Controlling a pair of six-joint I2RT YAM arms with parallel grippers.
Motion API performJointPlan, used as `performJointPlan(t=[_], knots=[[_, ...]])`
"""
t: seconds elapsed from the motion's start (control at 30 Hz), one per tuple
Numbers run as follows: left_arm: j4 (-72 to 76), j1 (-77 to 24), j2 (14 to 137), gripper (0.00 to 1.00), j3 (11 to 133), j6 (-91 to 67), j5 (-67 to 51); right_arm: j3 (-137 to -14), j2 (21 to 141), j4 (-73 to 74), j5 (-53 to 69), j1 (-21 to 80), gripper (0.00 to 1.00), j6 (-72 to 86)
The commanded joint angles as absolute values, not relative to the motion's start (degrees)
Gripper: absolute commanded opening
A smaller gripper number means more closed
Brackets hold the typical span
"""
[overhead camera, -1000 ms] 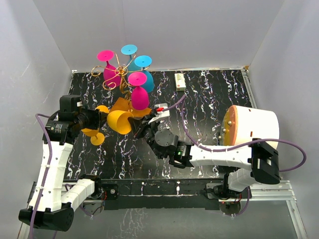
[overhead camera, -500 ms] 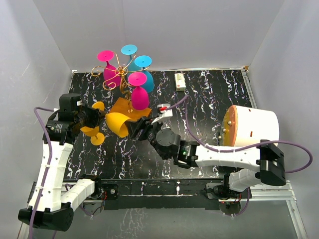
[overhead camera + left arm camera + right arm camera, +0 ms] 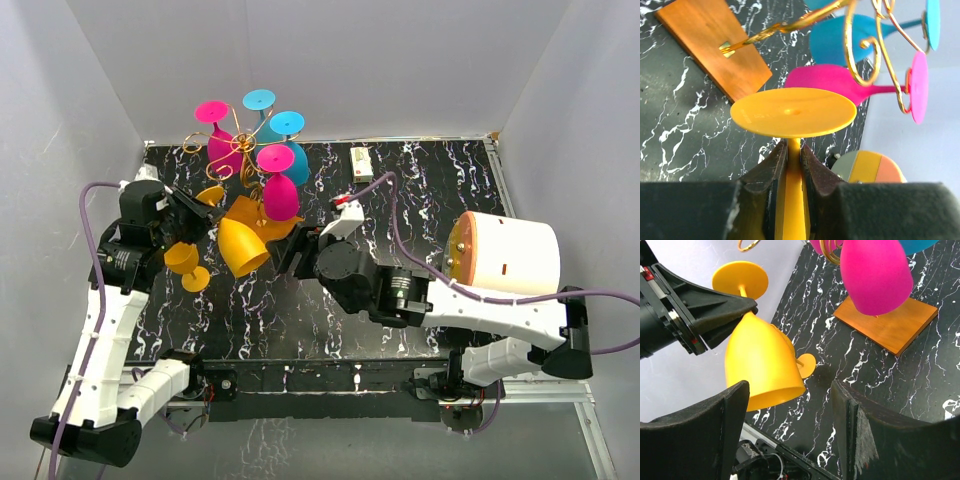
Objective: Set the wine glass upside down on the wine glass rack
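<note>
Left gripper (image 3: 790, 151) pinches yellow wine glass (image 3: 792, 112) stem, pink glass (image 3: 830, 82) just beyond.

Left arm (image 3: 98, 330) & right arm (image 3: 490, 318) both showing white shells w/ black joints; purple cables (image 3: 84, 215) running along each, across lower frame.

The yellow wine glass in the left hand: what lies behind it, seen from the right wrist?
The foot of a second yellow glass shows; the held glass covers the rest of it.
</note>
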State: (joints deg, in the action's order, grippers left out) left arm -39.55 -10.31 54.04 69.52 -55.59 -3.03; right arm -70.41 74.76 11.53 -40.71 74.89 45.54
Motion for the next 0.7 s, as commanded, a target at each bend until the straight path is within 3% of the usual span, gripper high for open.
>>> performJointPlan(t=[0.0,0.23,0.5,0.67], knots=[[-32.6,-10.8,49.9,0.00,66.8,-45.4,-10.0,-73.4,70.8,12.0,-41.3,75.0,0.64,47.7],[-23.6,-11.1,48.1,0.00,63.8,-34.7,-23.8,-76.9,71.0,6.7,-39.0,74.7,0.66,43.8],[-20.2,-15.5,47.7,0.00,66.9,-17.4,-30.9,-82.1,73.2,1.0,-37.0,74.7,0.66,40.6],[-4.6,-15.5,41.7,0.00,59.3,-10.1,-31.4,-86.0,74.3,5.3,-39.3,74.6,0.66,46.6]])
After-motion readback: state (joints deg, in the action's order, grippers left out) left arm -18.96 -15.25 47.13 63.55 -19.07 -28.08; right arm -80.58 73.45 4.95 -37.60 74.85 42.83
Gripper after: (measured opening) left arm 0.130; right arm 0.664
